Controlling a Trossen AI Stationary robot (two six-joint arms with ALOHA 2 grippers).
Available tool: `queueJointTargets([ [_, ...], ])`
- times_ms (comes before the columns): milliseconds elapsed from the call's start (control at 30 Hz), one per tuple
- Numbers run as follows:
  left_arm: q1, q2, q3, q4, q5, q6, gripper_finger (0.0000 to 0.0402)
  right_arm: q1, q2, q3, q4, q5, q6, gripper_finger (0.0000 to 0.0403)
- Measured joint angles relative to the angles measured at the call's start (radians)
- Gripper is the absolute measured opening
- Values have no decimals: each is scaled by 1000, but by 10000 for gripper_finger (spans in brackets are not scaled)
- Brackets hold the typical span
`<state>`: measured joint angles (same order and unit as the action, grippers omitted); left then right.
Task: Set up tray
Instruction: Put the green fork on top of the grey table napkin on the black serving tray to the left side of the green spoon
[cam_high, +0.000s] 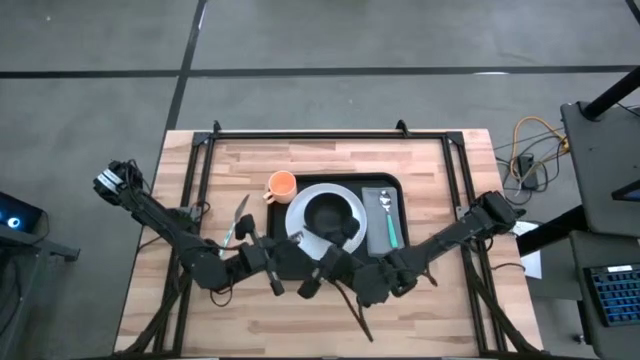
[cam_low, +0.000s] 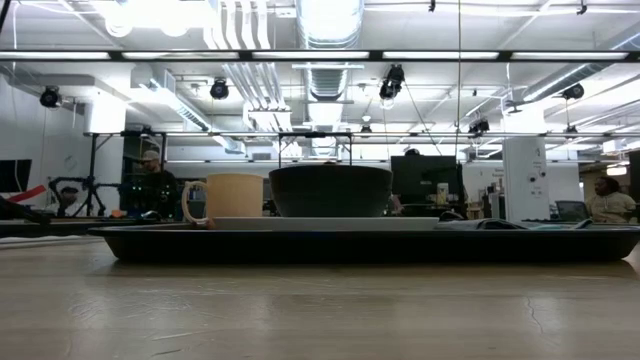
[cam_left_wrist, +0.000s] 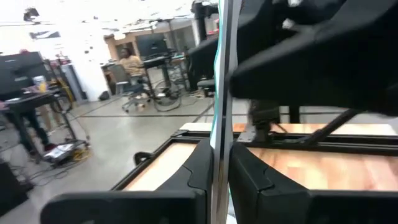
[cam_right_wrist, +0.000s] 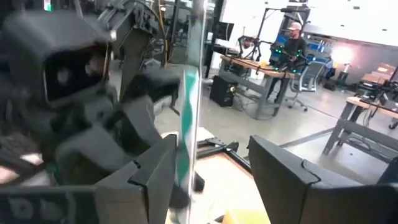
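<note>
The black tray (cam_high: 340, 179) lies mid-table and also shows in the low view (cam_low: 350, 245). It carries a white plate (cam_high: 298, 218) with a dark bowl (cam_high: 330, 214), and a grey napkin (cam_high: 380, 238) with a teal-handled spoon (cam_high: 386, 207). An orange cup (cam_high: 282, 185) stands at the tray's left far corner. Both grippers meet high above the near part of the tray. My left gripper (cam_high: 292, 256) (cam_left_wrist: 221, 183) is shut on a thin silver utensil with a teal handle (cam_left_wrist: 219, 93). My right gripper (cam_high: 325, 270) (cam_right_wrist: 211, 183) is open, and the utensil (cam_right_wrist: 189, 112) stands between its fingers, close to one finger (cam_right_wrist: 155, 177). My left gripper pinches the utensil's narrow shaft (cam_left_wrist: 219, 158) between its two fingers (cam_left_wrist: 199, 171), with the fingers lying across it. The utensil stands clear of the table and runs on past the fingertips. My right gripper may touch the utensil with one finger, but I cannot tell.
A second silver utensil (cam_high: 238, 218) lies on the wood to the left of the tray, near the cup. Dark frame rails (cam_high: 200, 170) run along the table's left, right and far sides. People sit at desks in the room beyond the table.
</note>
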<state>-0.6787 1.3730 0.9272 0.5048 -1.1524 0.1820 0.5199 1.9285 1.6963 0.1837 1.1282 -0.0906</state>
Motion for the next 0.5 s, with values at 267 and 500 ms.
queueJointTargets([
  [267, 1, 32, -3, 0, -49, 0, 12, -14, 0, 2, 5, -4, -22, 168],
  [500, 1, 32, -13, 0, -51, -12, 12, -14, 0, 2, 5, -3, -26, 129],
])
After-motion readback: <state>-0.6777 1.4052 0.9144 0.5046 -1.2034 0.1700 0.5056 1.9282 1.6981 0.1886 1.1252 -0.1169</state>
